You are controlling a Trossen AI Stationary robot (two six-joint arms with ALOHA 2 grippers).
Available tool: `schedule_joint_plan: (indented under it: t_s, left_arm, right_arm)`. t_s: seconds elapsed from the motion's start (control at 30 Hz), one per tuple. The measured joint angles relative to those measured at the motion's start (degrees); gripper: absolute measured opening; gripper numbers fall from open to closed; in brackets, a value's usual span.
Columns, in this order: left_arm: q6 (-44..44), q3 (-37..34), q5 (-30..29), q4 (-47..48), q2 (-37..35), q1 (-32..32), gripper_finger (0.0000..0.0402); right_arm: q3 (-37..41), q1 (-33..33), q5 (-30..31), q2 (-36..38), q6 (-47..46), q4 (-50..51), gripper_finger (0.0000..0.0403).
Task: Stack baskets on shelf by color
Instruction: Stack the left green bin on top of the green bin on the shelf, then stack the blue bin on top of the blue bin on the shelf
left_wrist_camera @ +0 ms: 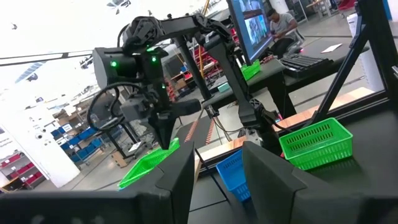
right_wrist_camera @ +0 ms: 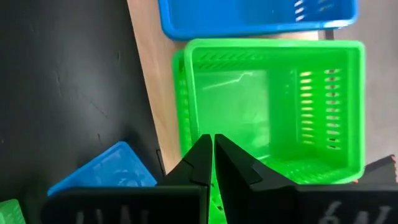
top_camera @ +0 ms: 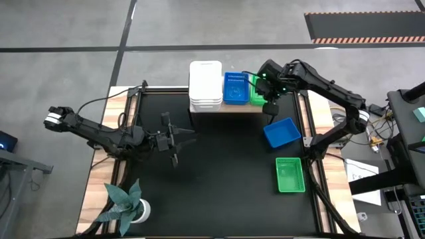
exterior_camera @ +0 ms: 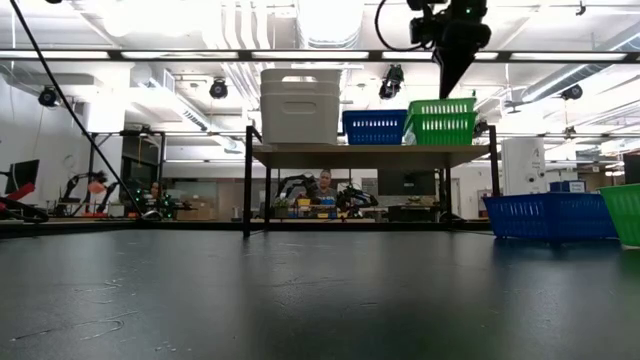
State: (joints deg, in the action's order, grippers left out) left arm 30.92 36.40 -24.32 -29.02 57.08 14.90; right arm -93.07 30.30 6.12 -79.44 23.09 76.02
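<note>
The light-wood shelf stands at the table's far edge. It carries a stack of white baskets, a blue basket and a green basket. In the right wrist view a second green rim shows under the green basket. My right gripper hovers shut just above the green basket's near side, pointing down. A blue basket and a green one lie on the table's right side. My left gripper waits open over the table's left middle.
A potted green plant stands at the near left corner. The black table top lies bare between the arms and in front of the shelf. Wooden side rails and cables border the table. People and workbenches show in the room beyond.
</note>
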Motion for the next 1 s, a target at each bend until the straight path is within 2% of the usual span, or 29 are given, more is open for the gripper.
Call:
schedule_joint_plan:
  t_s: [0.3, 0.57, 0.83, 1.0]
  left_arm:
    - [0.0, 0.0, 0.0, 0.0, 0.0, 0.0, 0.0120]
    - [0.0, 0.0, 0.0, 0.0, 0.0, 0.0, 0.0120]
    - [0.0, 0.0, 0.0, 0.0, 0.0, 0.0, 0.0120]
    - [0.0, 0.0, 0.0, 0.0, 0.0, 0.0, 0.0120]
  right_arm:
    - [-0.2, -0.6, 2.6, 1.5, -2.5, 2.0, 0.0011]
    - [3.9, -7.0, -7.3, 7.5, -10.5, 0.5, 0.0011]
    - [15.9, -18.5, -8.0, 12.1, -26.6, -8.9, 0.0011]
    - [25.4, -23.1, -5.3, 13.1, -38.0, -15.6, 0.0011]
